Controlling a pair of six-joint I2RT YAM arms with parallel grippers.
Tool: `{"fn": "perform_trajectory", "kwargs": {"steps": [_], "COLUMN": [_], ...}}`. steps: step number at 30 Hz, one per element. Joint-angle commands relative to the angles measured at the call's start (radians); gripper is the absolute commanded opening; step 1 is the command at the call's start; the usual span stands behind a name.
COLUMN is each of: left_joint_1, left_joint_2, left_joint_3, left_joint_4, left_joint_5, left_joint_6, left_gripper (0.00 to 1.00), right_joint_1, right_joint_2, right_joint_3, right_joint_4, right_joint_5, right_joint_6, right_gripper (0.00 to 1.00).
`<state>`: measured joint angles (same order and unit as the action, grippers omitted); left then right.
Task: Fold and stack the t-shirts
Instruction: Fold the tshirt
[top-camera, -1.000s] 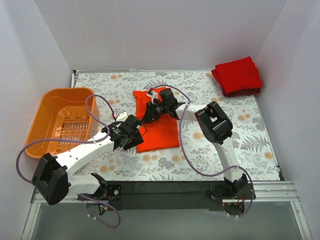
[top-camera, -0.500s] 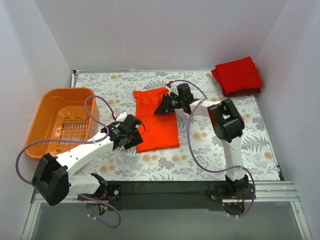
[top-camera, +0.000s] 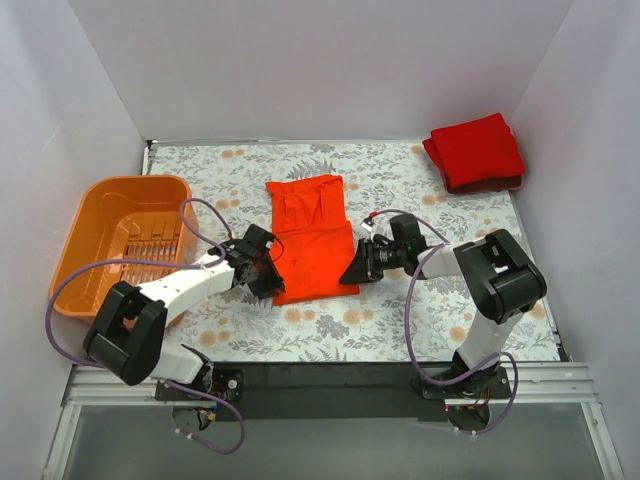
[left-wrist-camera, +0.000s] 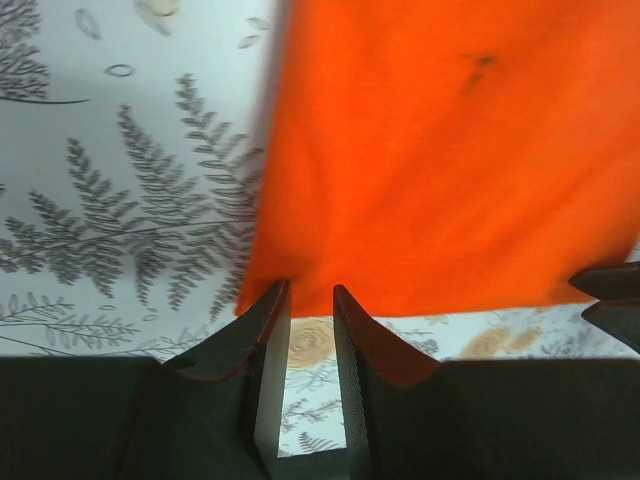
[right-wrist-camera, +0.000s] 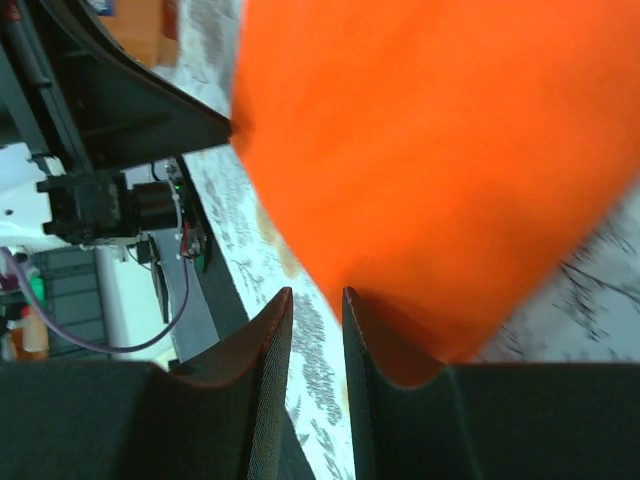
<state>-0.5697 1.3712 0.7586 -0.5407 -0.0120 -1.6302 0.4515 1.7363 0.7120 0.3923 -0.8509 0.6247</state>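
Shirt (top-camera: 312, 235) corners flanked by left hand (top-camera: 270, 287), right hand (top-camera: 349, 276).

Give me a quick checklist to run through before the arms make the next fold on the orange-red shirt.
1. Orange-red cloth t-shirt lies flat as a long strip: ok.
2. Left claw at its near left corner: ok.
3. Right claw at its near right corner: ok.
4. Cloth pinched between the jaws: not ok; both pairs stand slightly apart at the edge, table showing between.
5. Folded deeper red cloth t-shirt sits at the far right corner, away from both arms: ok.
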Motion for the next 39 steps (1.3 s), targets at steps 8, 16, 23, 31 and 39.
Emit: {"fn": "perform_trajectory", "kwargs": {"steps": [8,16,23,31,39], "left_joint_1": [0.077,0.077,0.059,-0.021,-0.065], "left_joint_2": [-0.013,-0.125,-0.166,-0.112,-0.060], "left_joint_3": [-0.111,-0.033,0.025,0.057,0.097], "left_joint_4": [-0.068,-0.165,-0.261,-0.303,-0.317], "left_joint_5": [0.058,0.026,-0.025,-0.065,-0.108], "left_joint_6": [-0.019,0.007,0.024,0.009,-0.013], "left_gripper": [0.22,0.31,0.55,0.66,0.65], "right_joint_1": [-0.106,-0.096,0.047,0.159,0.216], "right_joint_2": [0.065,-0.168,-0.340,-0.298,-0.210], "right_joint_3": [-0.143,-0.152,0.050,0.147,0.195], "right_joint_4": [0.033,-0.123,-0.696,-0.831,-0.833], "right_joint_5": [0.007,0.056,0.606,0.822,0.834], "right_joint_6": [-0.023,-0.072,-0.252,-0.234,-0.212], "right_gripper": [0.33,0.34,0.55,0.60,0.56]}}
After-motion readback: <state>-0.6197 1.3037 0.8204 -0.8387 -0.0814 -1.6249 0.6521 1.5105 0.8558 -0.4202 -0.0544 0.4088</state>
